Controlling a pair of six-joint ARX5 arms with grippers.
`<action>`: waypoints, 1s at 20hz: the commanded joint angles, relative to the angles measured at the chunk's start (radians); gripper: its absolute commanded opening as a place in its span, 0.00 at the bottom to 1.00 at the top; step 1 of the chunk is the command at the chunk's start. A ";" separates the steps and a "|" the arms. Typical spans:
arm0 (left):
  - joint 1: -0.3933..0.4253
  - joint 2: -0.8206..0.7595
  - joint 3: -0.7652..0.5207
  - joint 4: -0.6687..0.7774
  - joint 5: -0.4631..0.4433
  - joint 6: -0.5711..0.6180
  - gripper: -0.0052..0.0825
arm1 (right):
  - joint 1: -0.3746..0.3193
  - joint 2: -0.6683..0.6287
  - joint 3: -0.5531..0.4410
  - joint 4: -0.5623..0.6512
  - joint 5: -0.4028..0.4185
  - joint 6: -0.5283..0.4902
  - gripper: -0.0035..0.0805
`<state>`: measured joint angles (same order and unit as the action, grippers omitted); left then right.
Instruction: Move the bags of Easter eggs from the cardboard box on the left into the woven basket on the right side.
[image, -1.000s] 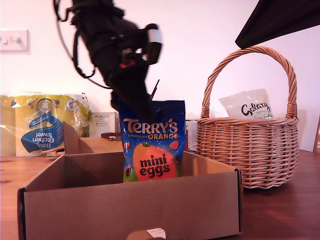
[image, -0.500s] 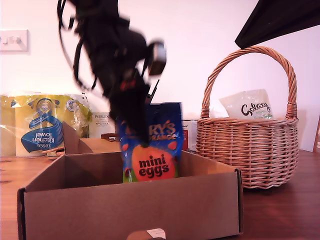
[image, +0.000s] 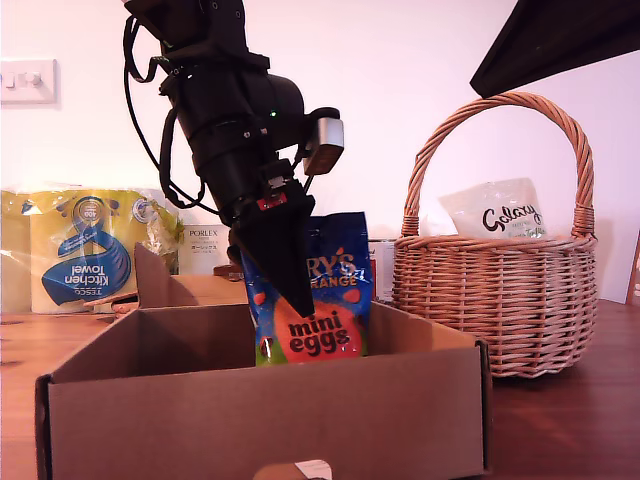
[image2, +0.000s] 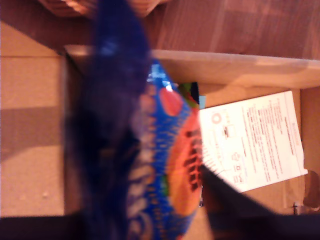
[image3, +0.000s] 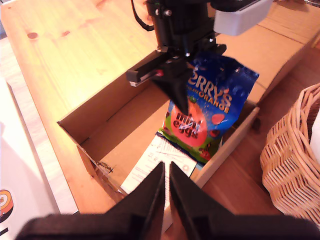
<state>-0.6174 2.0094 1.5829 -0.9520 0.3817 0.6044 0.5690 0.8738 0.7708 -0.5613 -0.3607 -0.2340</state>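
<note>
Gripping the Terry's Orange mini eggs bag (image: 318, 300), my first gripper (image: 290, 275) holds it upright inside the cardboard box (image: 260, 405) (Galaxy bag (image: 497, 210) already in woven basket (image: 495, 300)); my second gripper (image3: 166, 182) hovers above, jaws nearly together.

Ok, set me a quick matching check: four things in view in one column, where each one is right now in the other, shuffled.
1. Terry's bag
2. Galaxy bag
3. kitchen towel pack
4. white printed sheet

A. in the woven basket
B. flat on the cardboard box floor
C. held by my first gripper
D. by the wall, exterior view's left

Pairs: 1-C, 2-A, 3-D, 4-B
</note>
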 joint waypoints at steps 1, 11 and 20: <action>-0.009 0.027 -0.026 0.002 0.000 -0.003 0.03 | -0.002 0.000 0.005 0.004 -0.007 -0.002 0.03; 0.005 -0.084 -0.015 -0.049 0.024 0.005 0.03 | -0.002 0.000 0.006 0.003 -0.007 -0.002 0.03; 0.024 -0.283 -0.003 0.085 0.211 -0.009 0.03 | -0.003 -0.116 0.017 -0.117 0.002 0.002 0.03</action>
<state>-0.5919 1.7027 1.5852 -0.8917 0.5766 0.6037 0.5690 0.7811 0.7712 -0.6624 -0.3573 -0.2333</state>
